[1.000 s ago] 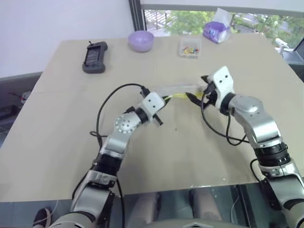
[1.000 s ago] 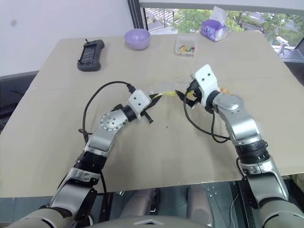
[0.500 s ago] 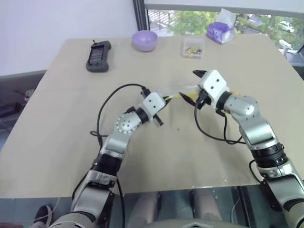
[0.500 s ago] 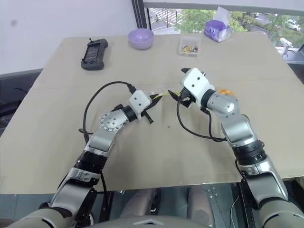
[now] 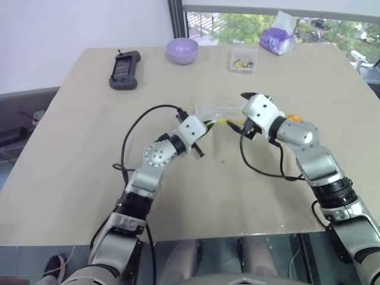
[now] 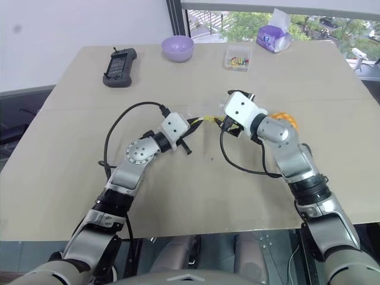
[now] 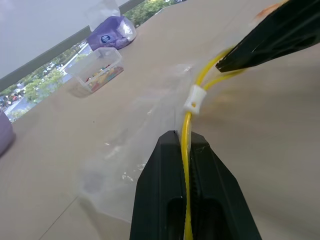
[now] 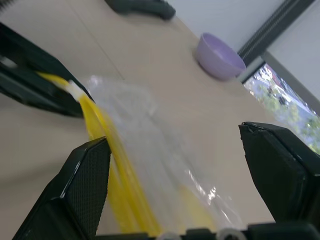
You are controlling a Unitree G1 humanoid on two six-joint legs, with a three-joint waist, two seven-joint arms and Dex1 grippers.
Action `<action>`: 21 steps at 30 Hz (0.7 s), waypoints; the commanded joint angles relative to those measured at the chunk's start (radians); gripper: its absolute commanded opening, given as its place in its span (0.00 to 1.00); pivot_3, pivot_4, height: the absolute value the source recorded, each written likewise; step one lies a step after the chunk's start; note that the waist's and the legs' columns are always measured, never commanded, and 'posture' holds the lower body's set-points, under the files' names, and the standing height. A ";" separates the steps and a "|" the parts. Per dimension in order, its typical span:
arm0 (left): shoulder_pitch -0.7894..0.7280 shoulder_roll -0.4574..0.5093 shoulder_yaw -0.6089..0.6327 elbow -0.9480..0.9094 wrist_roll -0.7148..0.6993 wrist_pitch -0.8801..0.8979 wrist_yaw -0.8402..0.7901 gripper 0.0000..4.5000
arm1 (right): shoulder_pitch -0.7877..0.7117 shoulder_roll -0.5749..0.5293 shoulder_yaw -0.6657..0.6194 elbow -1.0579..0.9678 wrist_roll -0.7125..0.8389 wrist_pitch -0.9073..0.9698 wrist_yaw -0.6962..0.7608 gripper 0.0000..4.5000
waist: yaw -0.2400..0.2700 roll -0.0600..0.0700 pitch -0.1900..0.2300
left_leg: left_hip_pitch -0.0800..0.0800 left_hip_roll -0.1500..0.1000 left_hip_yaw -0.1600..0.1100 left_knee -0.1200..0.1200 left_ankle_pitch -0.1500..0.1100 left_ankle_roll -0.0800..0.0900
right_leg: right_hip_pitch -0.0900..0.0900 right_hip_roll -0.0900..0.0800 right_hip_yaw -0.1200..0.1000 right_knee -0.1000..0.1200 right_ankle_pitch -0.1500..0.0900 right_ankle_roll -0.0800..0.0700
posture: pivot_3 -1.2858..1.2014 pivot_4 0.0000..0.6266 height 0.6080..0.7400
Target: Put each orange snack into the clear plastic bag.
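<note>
The clear plastic bag (image 5: 215,110) lies mid-table, its yellow seal strip (image 7: 186,131) pinched in my left gripper (image 5: 208,123), which is shut on it. Past a small white slider the strip splits in two, and a fingertip (image 7: 226,62) of my right gripper sits at that split. My right gripper (image 5: 240,111) is open wide, with the bag's yellow edge (image 8: 107,130) between its fingers. An orange snack (image 6: 284,119) rests on the table just behind my right forearm, partly hidden by it.
Along the table's far edge stand a black handheld device (image 5: 123,69), a purple bowl (image 5: 181,50), a small clear box of colourful bits (image 5: 242,59) and a purple tissue packet (image 5: 276,40). Black cables loop from both wrists over the table.
My right gripper has rolled about its own axis and edged toward the bag's mouth, uncovering the orange snack behind its arm. The left gripper kept its hold and place.
</note>
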 commanded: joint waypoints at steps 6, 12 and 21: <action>-0.007 0.001 -0.003 -0.031 -0.001 -0.007 -0.001 0.00 | -0.082 0.043 -0.081 0.050 -0.091 0.224 -0.158 0.98 | 0.000 0.000 0.000 | 0.000 0.000 0.000 0.000 0.000 0.000 | 0.000 0.000 0.000 0.000 0.000 0.000 | 0.52 0.24 1.00; -0.005 0.003 -0.005 -0.030 -0.001 -0.008 -0.001 0.00 | -0.133 0.147 -0.262 0.087 -0.031 0.399 -0.328 0.98 | 0.000 0.000 0.000 | 0.000 0.000 0.000 0.000 0.000 0.000 | 0.000 0.000 0.000 0.000 0.000 0.000 | 0.52 0.24 1.00; -0.004 0.005 -0.009 -0.030 -0.003 -0.007 0.001 0.00 | -0.203 0.327 -0.506 0.021 0.221 0.646 -0.398 0.98 | -0.001 0.001 0.000 | 0.000 0.001 0.000 -0.001 0.000 0.000 | -0.001 -0.001 0.001 0.001 0.000 0.000 | 0.52 0.24 1.00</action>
